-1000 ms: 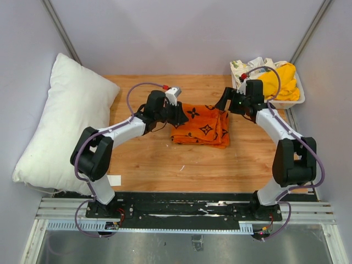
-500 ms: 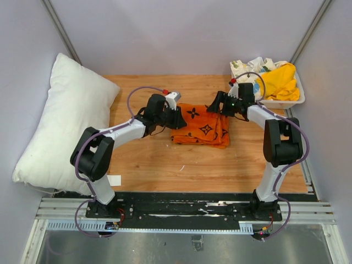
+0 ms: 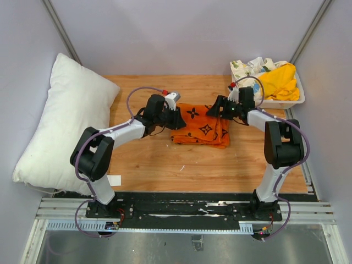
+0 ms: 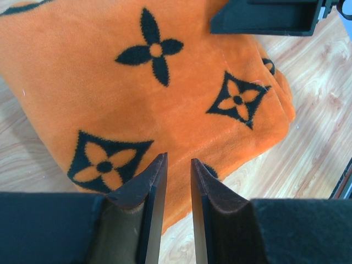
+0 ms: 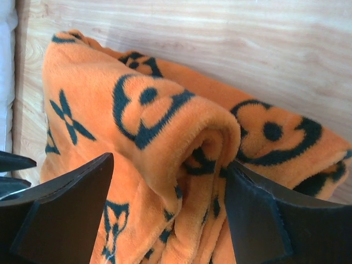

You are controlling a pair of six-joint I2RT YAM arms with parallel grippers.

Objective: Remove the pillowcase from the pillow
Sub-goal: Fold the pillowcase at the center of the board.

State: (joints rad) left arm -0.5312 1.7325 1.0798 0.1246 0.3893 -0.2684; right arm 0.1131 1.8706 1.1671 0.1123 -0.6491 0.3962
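Observation:
The orange pillowcase lies folded on the wooden table, apart from the white pillow, which leans at the far left, partly off the table. My left gripper hovers at the pillowcase's left edge. Its fingers stand a narrow gap apart over the fabric, with nothing between them. My right gripper is at the back right corner. Its jaws are wide open and straddle a rolled fold of the pillowcase. The right finger touches the fabric.
A white bin at the back right holds a yellow cloth and a floral cloth. A small white tag lies near the table's front left. Grey walls close in both sides.
My right gripper has moved left from near the bin onto the pillowcase's right corner, and its jaws have narrowed a little. The left gripper has edged slightly down.

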